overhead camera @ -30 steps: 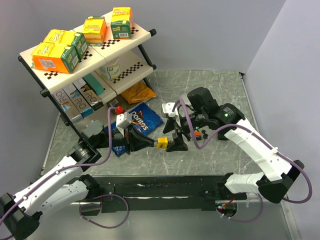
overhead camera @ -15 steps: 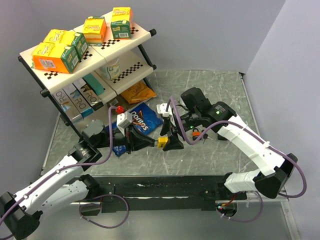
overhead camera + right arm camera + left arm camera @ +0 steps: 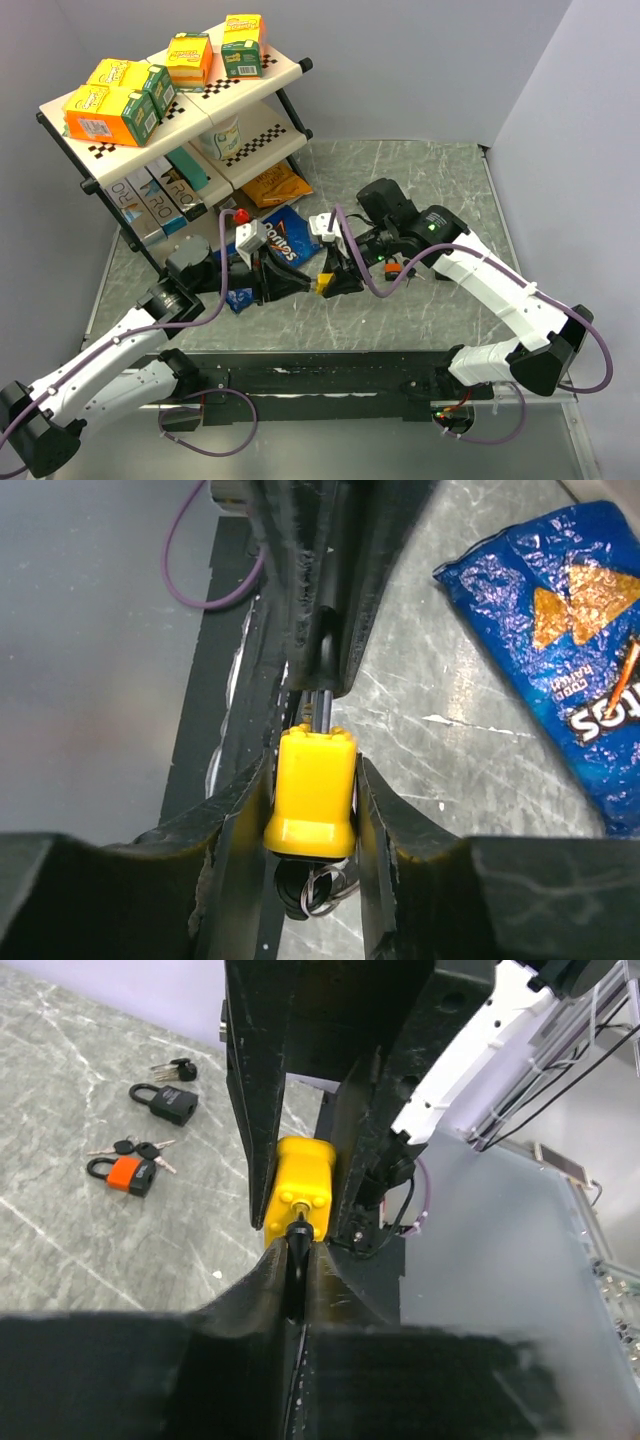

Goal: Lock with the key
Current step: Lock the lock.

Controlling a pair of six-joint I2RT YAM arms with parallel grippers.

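A yellow padlock (image 3: pixel 312 795) is clamped between the fingers of my right gripper (image 3: pixel 313 768), which is shut on its body. A black key head with a small ring (image 3: pixel 303 892) sticks out of the padlock's end nearest that camera. Two metal shackle bars (image 3: pixel 322 705) run from the far end into my left gripper's fingers (image 3: pixel 300 580). In the left wrist view my left gripper (image 3: pixel 297 1245) is shut on that thin dark piece right at the padlock (image 3: pixel 300 1185). In the top view both grippers meet at the padlock (image 3: pixel 323 283) above the table.
A black padlock (image 3: pixel 165 1102) with a key bunch (image 3: pixel 175 1068) and an orange padlock (image 3: pixel 125 1173) with keys (image 3: pixel 135 1147) lie on the marble table. A blue Doritos bag (image 3: pixel 285 238) lies behind the grippers. A shelf rack (image 3: pixel 180 110) with boxes stands at the back left.
My right gripper has closed on the yellow padlock, which has stayed at the left gripper. The left arm has barely moved.
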